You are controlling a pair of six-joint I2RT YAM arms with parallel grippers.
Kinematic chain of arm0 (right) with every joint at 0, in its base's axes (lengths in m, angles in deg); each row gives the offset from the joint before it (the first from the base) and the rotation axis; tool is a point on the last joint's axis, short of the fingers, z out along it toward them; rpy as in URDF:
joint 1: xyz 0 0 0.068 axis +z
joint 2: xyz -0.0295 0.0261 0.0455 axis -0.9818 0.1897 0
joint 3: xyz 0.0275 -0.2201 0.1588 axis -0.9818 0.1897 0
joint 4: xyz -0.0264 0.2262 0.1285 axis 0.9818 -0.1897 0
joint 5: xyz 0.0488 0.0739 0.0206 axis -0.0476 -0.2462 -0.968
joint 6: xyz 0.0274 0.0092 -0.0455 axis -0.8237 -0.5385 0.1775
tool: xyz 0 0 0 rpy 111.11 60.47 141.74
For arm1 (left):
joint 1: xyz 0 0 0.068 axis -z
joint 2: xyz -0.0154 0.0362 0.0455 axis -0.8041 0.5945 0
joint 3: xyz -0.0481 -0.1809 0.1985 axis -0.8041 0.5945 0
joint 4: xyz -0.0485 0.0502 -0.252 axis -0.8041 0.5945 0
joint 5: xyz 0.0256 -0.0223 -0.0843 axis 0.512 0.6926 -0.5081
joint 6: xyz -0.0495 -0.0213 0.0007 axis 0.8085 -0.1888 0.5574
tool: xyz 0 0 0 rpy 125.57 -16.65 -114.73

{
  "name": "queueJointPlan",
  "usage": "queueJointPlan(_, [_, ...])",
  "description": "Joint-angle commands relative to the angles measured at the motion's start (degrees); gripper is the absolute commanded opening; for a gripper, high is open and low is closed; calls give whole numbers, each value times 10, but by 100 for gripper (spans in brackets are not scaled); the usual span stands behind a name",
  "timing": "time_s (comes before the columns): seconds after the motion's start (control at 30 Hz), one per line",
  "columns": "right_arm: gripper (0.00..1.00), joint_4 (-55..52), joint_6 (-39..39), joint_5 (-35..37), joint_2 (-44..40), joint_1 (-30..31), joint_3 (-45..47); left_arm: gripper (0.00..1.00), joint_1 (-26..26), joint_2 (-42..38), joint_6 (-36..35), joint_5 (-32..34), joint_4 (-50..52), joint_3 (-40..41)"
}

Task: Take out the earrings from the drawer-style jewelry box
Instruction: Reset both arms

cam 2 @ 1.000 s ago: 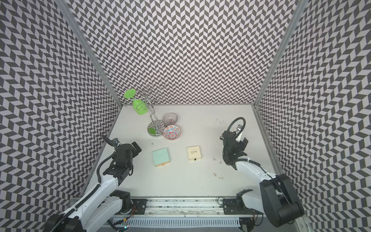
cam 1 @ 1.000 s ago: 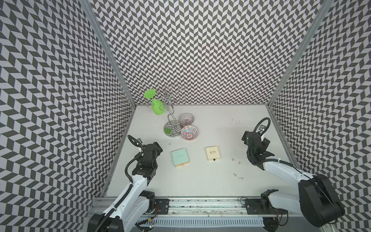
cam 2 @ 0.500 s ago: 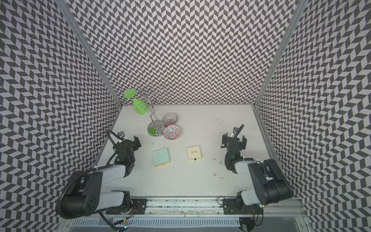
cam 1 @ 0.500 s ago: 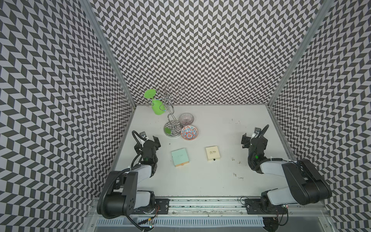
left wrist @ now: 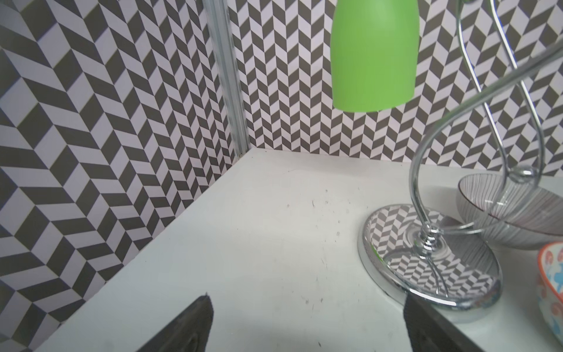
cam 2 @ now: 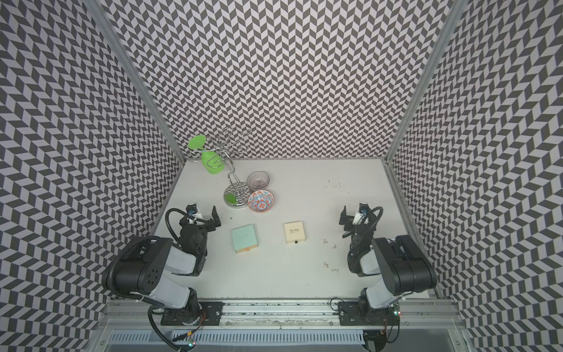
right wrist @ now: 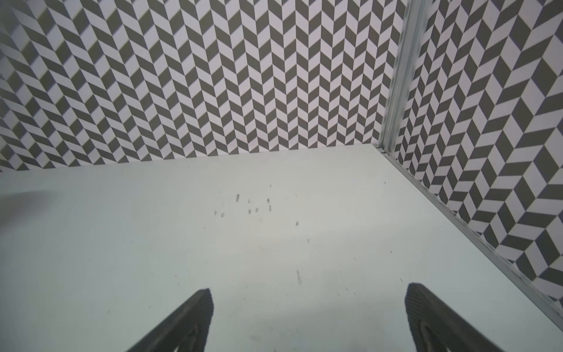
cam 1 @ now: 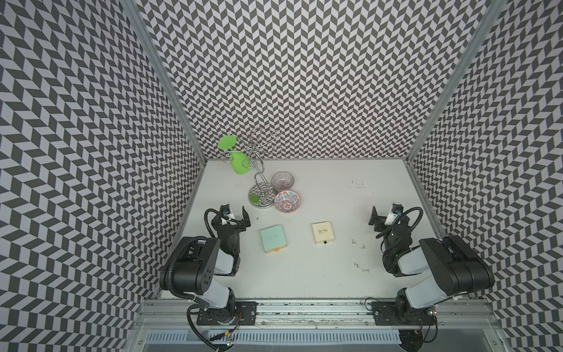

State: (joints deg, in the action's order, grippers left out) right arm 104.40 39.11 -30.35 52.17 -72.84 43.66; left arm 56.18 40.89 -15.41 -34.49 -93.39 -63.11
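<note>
Two small square drawer-style jewelry boxes lie mid-table, a mint one (cam 1: 273,238) (cam 2: 245,238) and a cream one (cam 1: 323,233) (cam 2: 295,232), both with drawers pushed in. Several tiny silvery earrings (cam 1: 362,246) (cam 2: 334,246) lie loose on the white table right of the cream box, more nearer the front (cam 1: 364,270). My left gripper (cam 1: 236,215) (left wrist: 306,307) is open and empty, left of the mint box. My right gripper (cam 1: 384,215) (right wrist: 307,291) is open and empty, beyond the earrings. Neither wrist view shows a box or an earring.
A chrome wire stand (cam 1: 261,196) (left wrist: 426,240) with a green cup (cam 1: 238,163) (left wrist: 373,55) hanging from it stands at the back left. Beside it are a striped bowl (cam 1: 282,179) and a patterned bowl (cam 1: 287,201). Chevron walls (cam 1: 304,76) close three sides. Both arms sit folded at the front corners.
Both arms have come down a little, elbows still bent near the front rail. The grippers stayed open. Boxes and earrings have not moved.
</note>
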Motion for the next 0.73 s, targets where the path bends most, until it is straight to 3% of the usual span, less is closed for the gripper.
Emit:
queueJointPlan(0.0, [99,-3,-14,-16,-2,-10,-47,100,-10,-4,8,-26,-3,-27])
queueJointPlan(0.17, [99,52,-12,-24,11,-17,-31,100,-5,-6,4,-19,-5,-25])
queueJointPlan(0.7, [99,51,-13,-23,9,-17,-30,100,-2,-6,1,-17,2,-29])
